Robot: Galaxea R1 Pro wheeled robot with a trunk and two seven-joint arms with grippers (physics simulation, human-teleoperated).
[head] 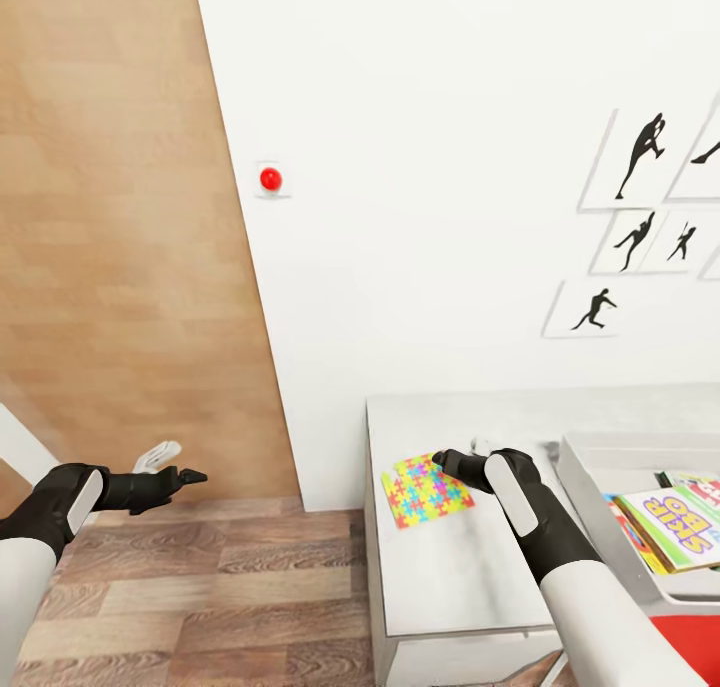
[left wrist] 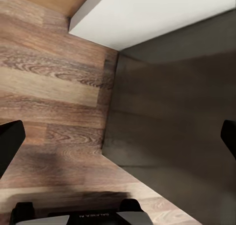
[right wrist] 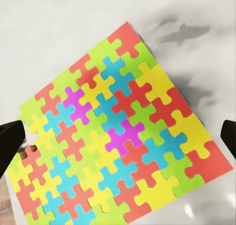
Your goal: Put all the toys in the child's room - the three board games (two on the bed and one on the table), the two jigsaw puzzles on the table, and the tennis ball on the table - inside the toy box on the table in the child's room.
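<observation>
One jigsaw puzzle [head: 425, 489], a flat square of yellow, pink, blue and green pieces, lies near the left end of the table [head: 450, 577]. My right gripper [head: 445, 459] hovers just above its far edge, open. In the right wrist view the puzzle [right wrist: 123, 136] lies flat between the spread fingertips [right wrist: 10, 141]. The light-grey toy box [head: 590, 467] stands on the table to the right and holds a yellow-green board game [head: 680, 532] on top of other flat boxes. My left gripper [head: 190, 478] hangs open over the floor, left of the table. The tennis ball and the bed are out of view.
The table's dark side panel [left wrist: 172, 117] meets the wood-plank floor [left wrist: 54, 87] under my left gripper [left wrist: 118, 141]. The white wall carries a red button [head: 270, 179] and black sports pictures [head: 640, 157]. Something red [head: 690, 647] sits at the table's near right.
</observation>
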